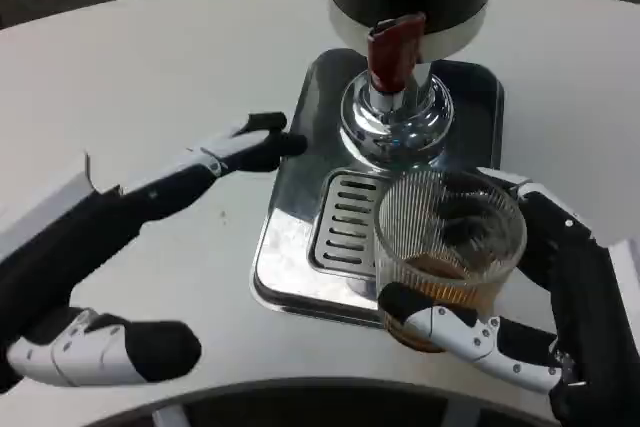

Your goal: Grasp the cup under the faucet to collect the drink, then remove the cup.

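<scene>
The right hand (520,297) is wrapped around the ribbed glass cup (450,247), which holds some brown drink and is held above the front edge of the steel drip tray (290,247), just in front of the faucet (395,52); the left hand (215,162) reaches toward the tray's left side above the white counter (150,77), fingers apart, holding nothing.

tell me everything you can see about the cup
The cup is a clear, ribbed tumbler, seemingly glass or plastic, held upright with a shallow layer of amber-brown drink at its bottom. It is held above the front right edge of the shiny metal drip tray, beside the slotted grate, forward of the faucet rather than directly under it. The right robot hand wraps around it, fingers on its front and far sides.
</scene>
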